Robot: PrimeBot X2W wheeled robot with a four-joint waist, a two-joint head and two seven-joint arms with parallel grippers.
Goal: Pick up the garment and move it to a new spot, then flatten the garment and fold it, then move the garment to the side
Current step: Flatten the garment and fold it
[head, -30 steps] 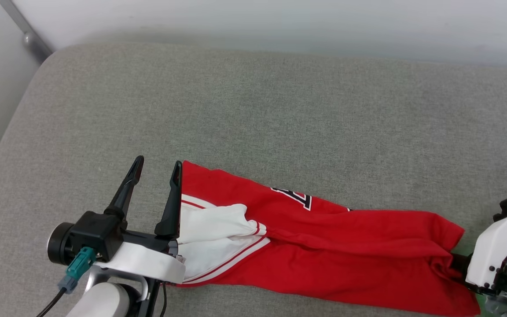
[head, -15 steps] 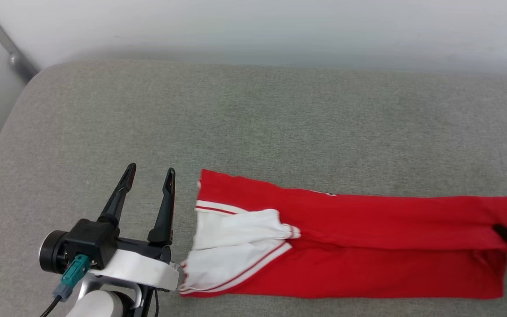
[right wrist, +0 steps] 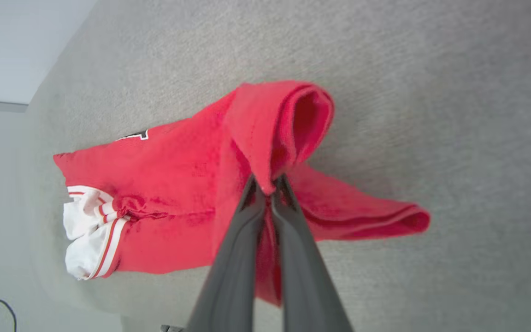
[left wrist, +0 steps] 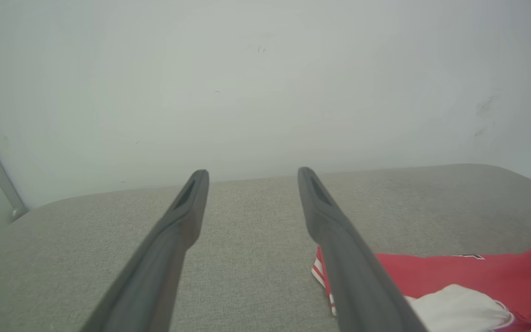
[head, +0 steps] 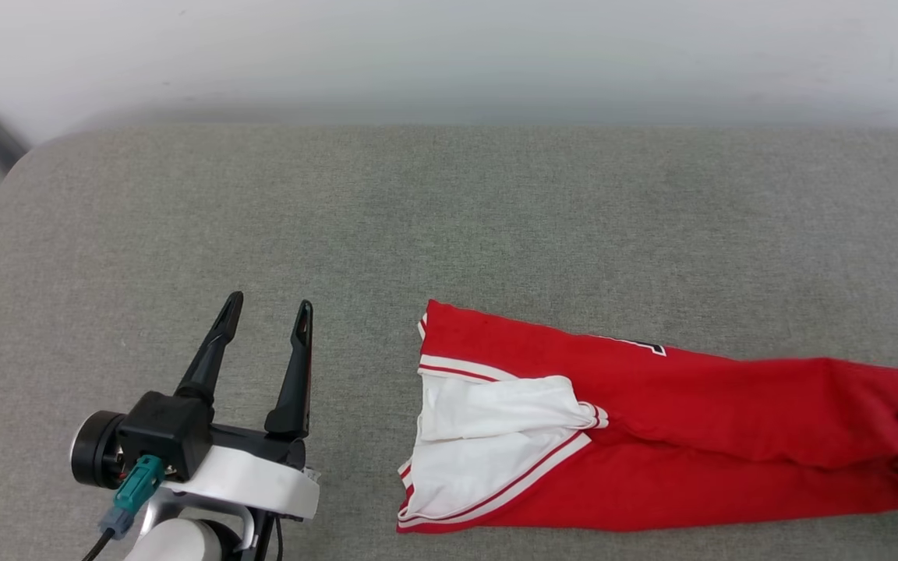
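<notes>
The garment [head: 652, 436] lies on the grey cushion [head: 449, 218] as a long narrow band, right of centre, white sleeve and striped trim at its left end, just a sliver of black lettering peeking out along the far edge. The right gripper [right wrist: 268, 182] has its fingers pinched tight on the red hem end, which bunches up into a raised loop over the fingertips! The left gripper [head: 270, 305] hangs spread and empty, well apart from the sleeve end. By the look of it, flattening is done and folding is under way. What's left: fold that lifted end over onto the rest, let go, then move the garment to the side.
</notes>
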